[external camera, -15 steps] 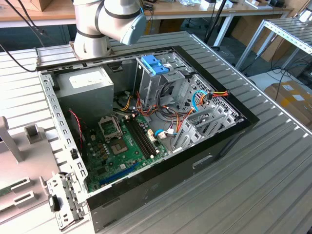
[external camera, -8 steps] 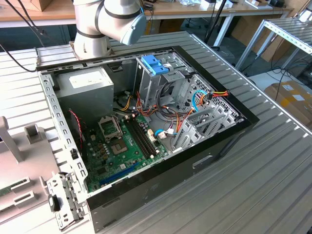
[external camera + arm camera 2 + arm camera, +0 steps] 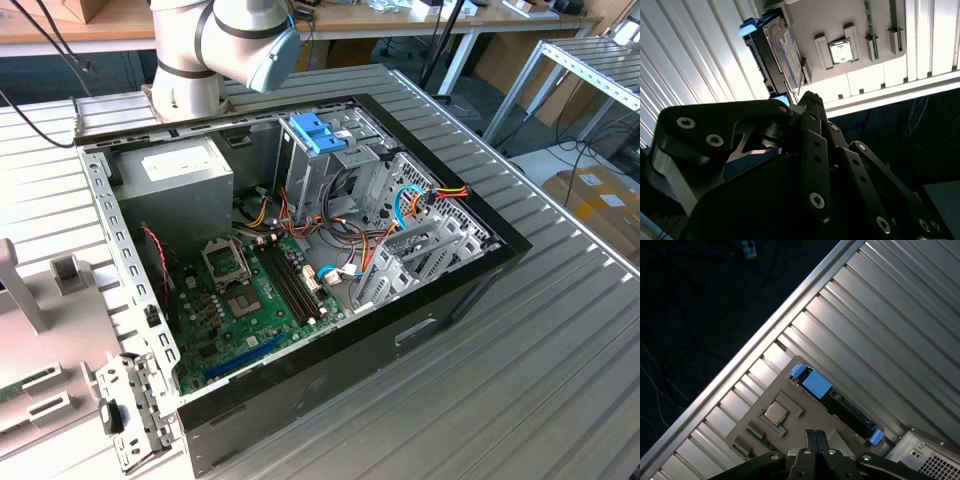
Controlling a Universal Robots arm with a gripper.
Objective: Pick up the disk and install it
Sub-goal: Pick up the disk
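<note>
**Gripper clenched and empty over the tray, disk standing in its slot**

Nearest to us in both wrist views is the black gripper (image 3: 815, 436) (image 3: 807, 99), its two fingers pressed together with nothing between them. It hangs over a grey parts tray (image 3: 792, 399). In the first wrist view its tips sit between a processor (image 3: 776, 413), which lies in a recess, and the disk (image 3: 847, 412), near the disk but apart from it.

The disk stands on its long edge in a slot along one side of the tray, parallel to the slats of the metal tabletop (image 3: 880, 325). It has a blue side piece (image 3: 812, 382) at each end. One end points toward the tabletop's edge, which the tray lies close to. In the second wrist view we see the disk's white label (image 3: 788, 50) facing the processor.

In the exterior view the open computer case (image 3: 300, 400) lies on its side in the middle of the tabletop, with the motherboard (image 3: 250, 300) facing up. The grey power supply (image 3: 185, 175) sits in the case's far corner toward the exterior view's left. Beside it is a metal drive cage (image 3: 310, 175) topped by a light-blue latch (image 3: 318, 130). The arm (image 3: 190, 60) rises just behind the case. The tray sits at the exterior view's left, apart from the case.
</note>
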